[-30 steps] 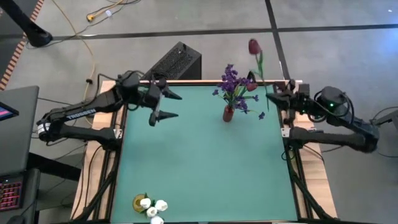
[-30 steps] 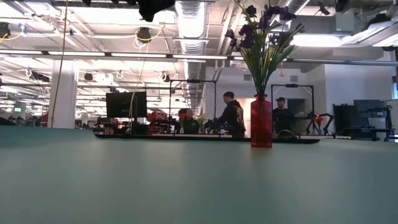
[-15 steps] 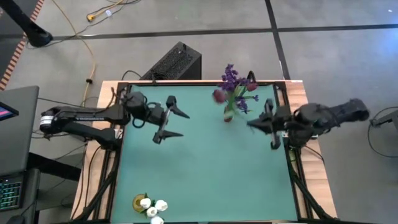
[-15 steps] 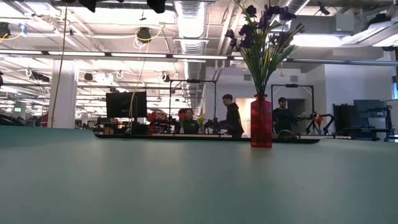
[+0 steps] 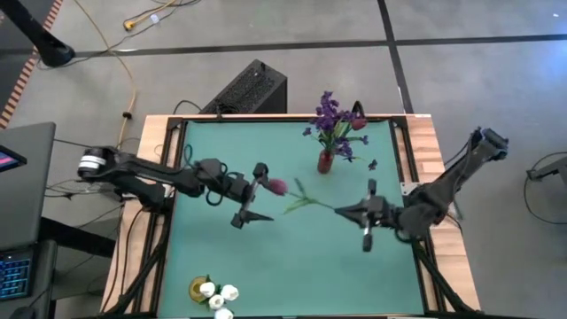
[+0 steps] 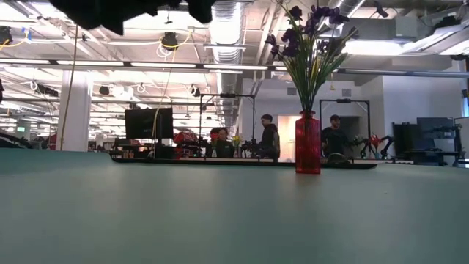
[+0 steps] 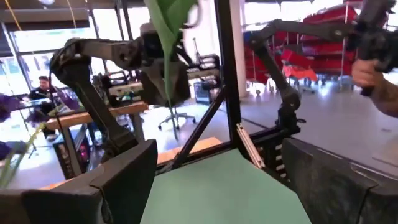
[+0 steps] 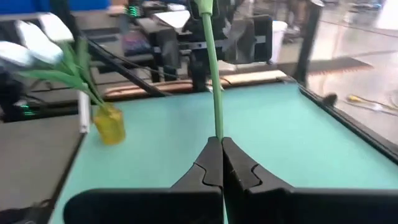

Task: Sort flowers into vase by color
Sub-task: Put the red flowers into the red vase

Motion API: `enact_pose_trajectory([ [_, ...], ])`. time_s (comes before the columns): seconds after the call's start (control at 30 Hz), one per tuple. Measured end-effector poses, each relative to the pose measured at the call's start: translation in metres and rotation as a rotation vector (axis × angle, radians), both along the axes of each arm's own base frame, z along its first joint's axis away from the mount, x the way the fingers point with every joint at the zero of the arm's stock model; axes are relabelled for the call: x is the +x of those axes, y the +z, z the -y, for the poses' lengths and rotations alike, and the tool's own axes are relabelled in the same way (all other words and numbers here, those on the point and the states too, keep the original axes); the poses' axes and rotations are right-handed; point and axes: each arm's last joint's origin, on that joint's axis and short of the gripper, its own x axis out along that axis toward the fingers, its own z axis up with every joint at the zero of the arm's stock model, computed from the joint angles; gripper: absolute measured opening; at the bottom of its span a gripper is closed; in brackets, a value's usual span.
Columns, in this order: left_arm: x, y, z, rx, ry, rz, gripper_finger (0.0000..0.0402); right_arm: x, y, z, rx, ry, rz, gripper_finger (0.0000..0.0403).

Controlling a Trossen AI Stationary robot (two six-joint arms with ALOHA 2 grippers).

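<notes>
A dark red tulip (image 5: 276, 187) on a long green stem (image 5: 310, 202) lies level above the table's middle. My right gripper (image 5: 341, 209) is shut on its stem end; in the right wrist view (image 8: 221, 146) the stem (image 8: 211, 68) runs away from the fingers. My left gripper (image 5: 259, 193) is open, and the tulip head is just off its fingertips, untouched. In the left wrist view a green leaf (image 7: 168, 25) hangs above the open gripper (image 7: 217, 180). The red vase (image 5: 325, 162) with purple sprigs (image 5: 335, 115) stands near the far edge. My right gripper pinches the tulip's green stem near its lower end (image 8: 218, 132) between its two fingers. The fingers lie level, coming from the table's right side and running along the stem. The flower is lifted clear of the table, roughly level, with its red head pointing left.
A yellow vase (image 5: 200, 288) with white tulips (image 5: 219, 295) stands at the near edge, left of centre, and shows in the right wrist view (image 8: 111, 127). The red vase (image 6: 308, 143) rises at the far side in the low view. People stand in the room beyond.
My right gripper swung from the far right edge toward the table's middle and near side, tipping the tulip from upright to level, head now pointing left. My left gripper moved from the far left toward the middle and stayed open.
</notes>
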Motion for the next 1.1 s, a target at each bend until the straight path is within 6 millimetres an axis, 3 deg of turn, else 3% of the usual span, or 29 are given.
enact_pose_trajectory([
  [0.23,0.023,-0.026,0.010,-0.016,-0.026,0.093,0.0327,0.028,-0.039,-0.018,-0.025,-0.225,-0.038,0.0017],
  [0.47,0.041,-0.028,0.007,-0.077,0.043,0.091,0.0299,0.064,-0.045,-0.016,-0.053,-0.270,0.041,0.0017],
  [0.67,0.044,-0.023,0.006,-0.136,0.092,0.093,0.0291,0.089,-0.056,-0.008,-0.112,-0.257,0.050,0.0017],
  [0.97,0.046,-0.025,0.000,-0.180,0.153,0.056,0.0288,0.097,-0.058,0.001,-0.144,-0.259,0.043,0.0017],
  [1.1,0.045,-0.024,0.000,-0.162,0.158,0.064,0.0264,0.094,-0.053,0.002,-0.148,-0.258,0.053,0.0017],
])
